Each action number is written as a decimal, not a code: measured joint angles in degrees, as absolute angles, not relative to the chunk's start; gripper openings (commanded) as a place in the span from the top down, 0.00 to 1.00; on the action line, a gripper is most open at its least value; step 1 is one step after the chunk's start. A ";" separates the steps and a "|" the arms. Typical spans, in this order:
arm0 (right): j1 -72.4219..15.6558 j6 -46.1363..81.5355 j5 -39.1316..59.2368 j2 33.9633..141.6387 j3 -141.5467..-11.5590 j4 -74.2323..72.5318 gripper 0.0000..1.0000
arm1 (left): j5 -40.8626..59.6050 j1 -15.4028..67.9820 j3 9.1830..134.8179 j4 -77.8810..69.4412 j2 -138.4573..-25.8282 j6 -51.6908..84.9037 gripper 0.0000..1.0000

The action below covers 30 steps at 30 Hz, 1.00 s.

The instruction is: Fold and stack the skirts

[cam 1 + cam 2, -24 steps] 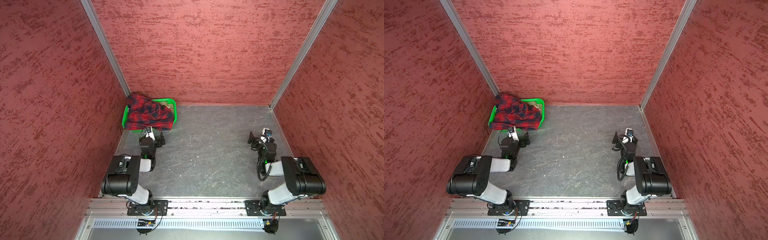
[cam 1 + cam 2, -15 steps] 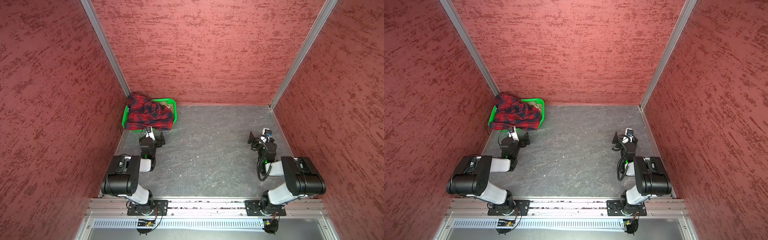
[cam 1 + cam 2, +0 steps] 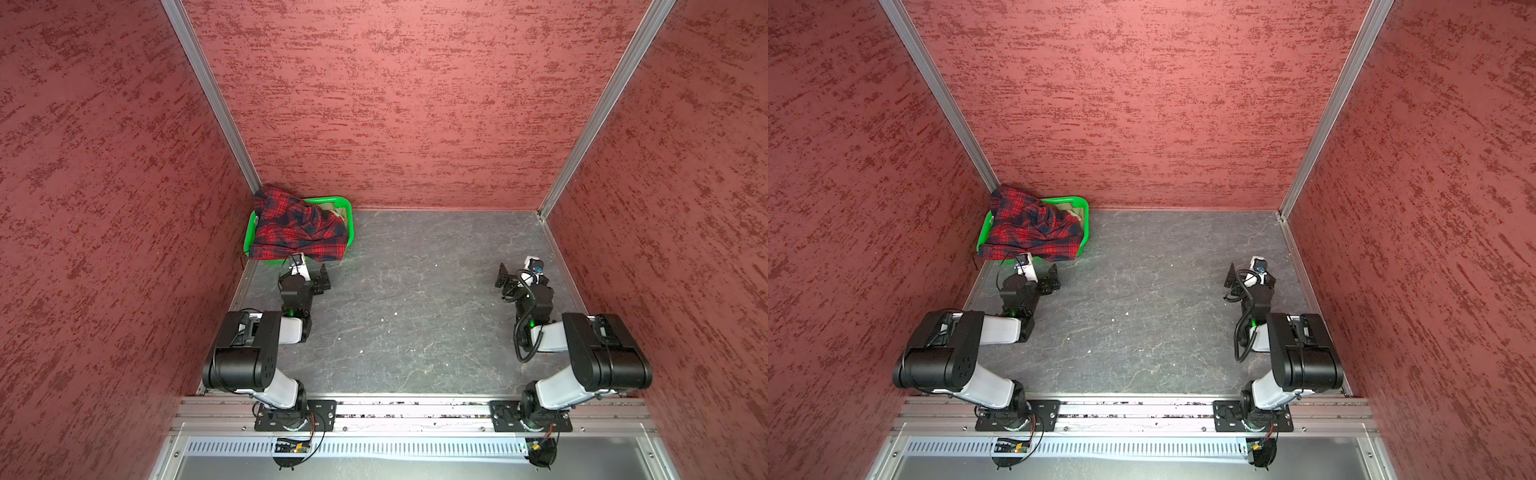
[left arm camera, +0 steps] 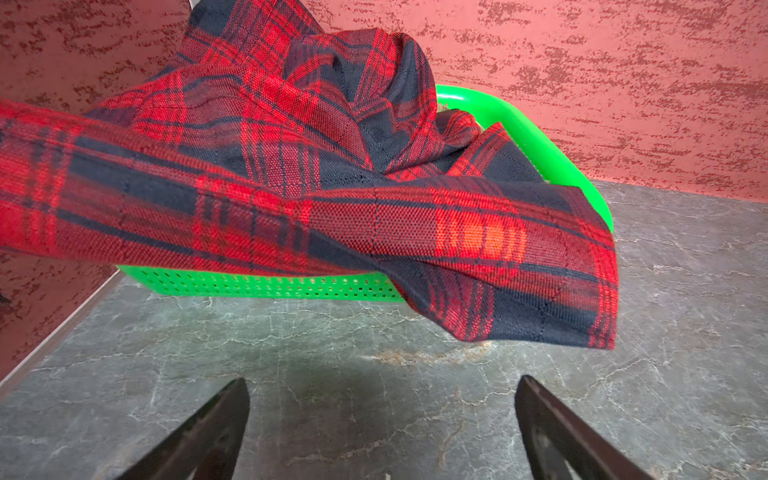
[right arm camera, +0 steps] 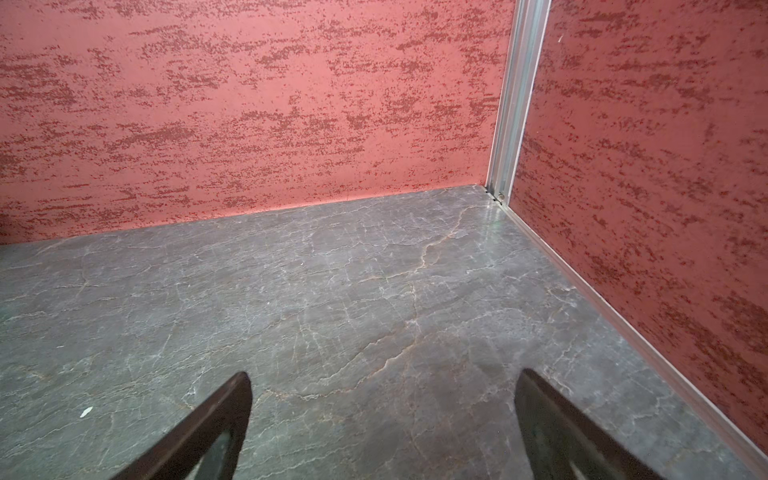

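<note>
Tabletop (image 3: pixel 415 316): a gray marbled slab with pale veins and a few white specks. It is boxed on three sides by red textured walls (image 3: pixel 395 104), with aluminium posts (image 3: pixel 216 104) at the far corners. A metal rail (image 3: pixel 415 409) along the near edge carries both arm bases.

A green basket (image 3: pixel 350 216) sits in the far-left corner. The plaid skirt (image 3: pixel 297 228) is heaped in it, crumpled, and spills over the near rim. Both top views show a bit of pale cloth (image 3: pixel 1073 212) at the basket's far-right corner, too small to tell which garment.

The left wrist view adds the basket's perforated wall and a skirt corner hanging off its front, just above the slab. The left gripper (image 4: pixel 382 386) is low and just short of that corner, jaws spread, nothing between them.

The right wrist view shows only slab, wall and post. The right gripper (image 5: pixel 382 382) is on the right side, well apart from the basket, jaws spread and empty.
</note>
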<state>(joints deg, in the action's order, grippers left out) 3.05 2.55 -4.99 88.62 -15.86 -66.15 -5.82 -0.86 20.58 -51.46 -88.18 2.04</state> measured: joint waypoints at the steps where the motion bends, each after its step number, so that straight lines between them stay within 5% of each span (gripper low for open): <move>1: 3.05 2.55 -4.97 88.62 -15.86 -66.15 0.01 | -5.76 -0.89 20.58 -51.46 -88.18 2.04 0.00; 30: 2.76 2.07 -3.88 86.59 -10.68 -69.76 0.01 | -8.71 1.98 18.68 -51.62 -83.74 0.54 0.00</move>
<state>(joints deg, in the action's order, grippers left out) 2.76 2.07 -3.88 86.59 -10.68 -69.76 -8.71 1.98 18.68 -51.62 -83.74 0.54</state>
